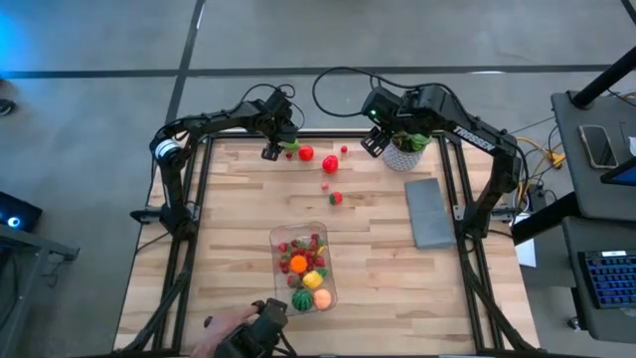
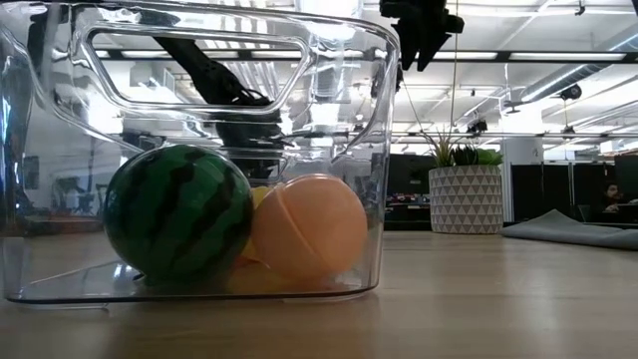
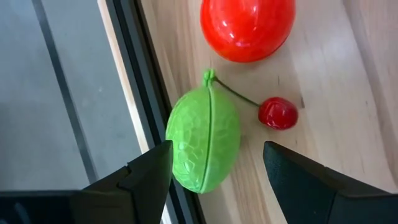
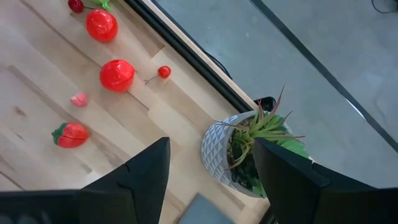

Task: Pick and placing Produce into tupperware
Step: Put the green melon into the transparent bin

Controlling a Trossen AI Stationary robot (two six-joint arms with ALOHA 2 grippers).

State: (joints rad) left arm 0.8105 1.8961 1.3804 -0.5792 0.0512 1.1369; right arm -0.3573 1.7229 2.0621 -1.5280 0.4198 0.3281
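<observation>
The clear tupperware (image 1: 303, 268) stands on the table near its front edge, holding several toy produce pieces, among them a watermelon ball (image 2: 177, 211) and an orange ball (image 2: 309, 224). More produce lies loose near the far edge: a green piece (image 3: 205, 146), a red round piece (image 3: 247, 28), a cherry (image 3: 278, 113) and a strawberry (image 1: 336, 198). My left gripper (image 3: 214, 180) is open above the green piece, one finger on either side, touching nothing. My right gripper (image 4: 211, 180) is open and empty, raised next to the potted plant (image 4: 249, 149).
A flat grey slab (image 1: 429, 211) lies at the table's right, near the white-potted plant (image 1: 405, 151). A person's hand (image 1: 224, 328) holds a dark device at the front edge. The green piece lies close to the table's black far frame rail (image 3: 134, 93).
</observation>
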